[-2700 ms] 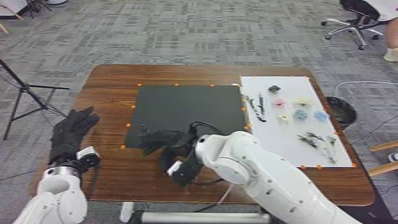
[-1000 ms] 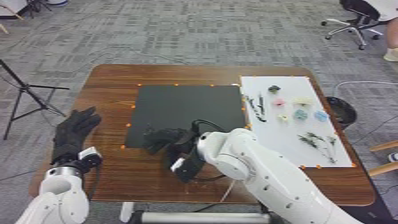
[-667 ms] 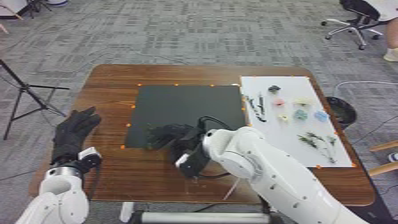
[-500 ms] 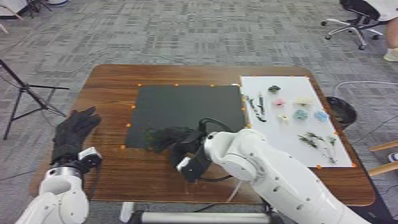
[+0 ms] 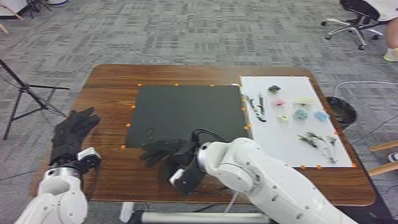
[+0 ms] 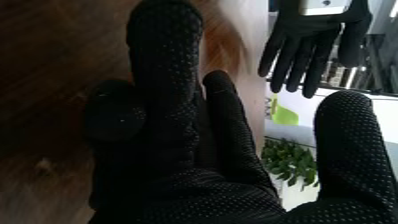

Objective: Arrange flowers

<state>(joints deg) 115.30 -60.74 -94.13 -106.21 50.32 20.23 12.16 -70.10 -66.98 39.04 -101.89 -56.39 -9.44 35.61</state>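
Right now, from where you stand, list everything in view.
Table: one, brown, before the robot
Mat: one, black, mid-table
Sheet: one, white, table's right side
Markers: several, orange, around mat and sheet
Flower heads: six; dark, pink, cream, pale yellow, teal, blue; sheet's far half
Twigs: about two, black, sheet's left side
Sprigs: a few, mostly green, sheet's near half
Faint shape: one, dark, mat's near left; unclear what
Bin: one, black, right of table
Tripod: one, black, left of table
Chair: one, black, far right
Carpet: grey, floor
Left hand: one, black, table's left
Right hand: one, black, mat's near edge
Arms: two, white, from below
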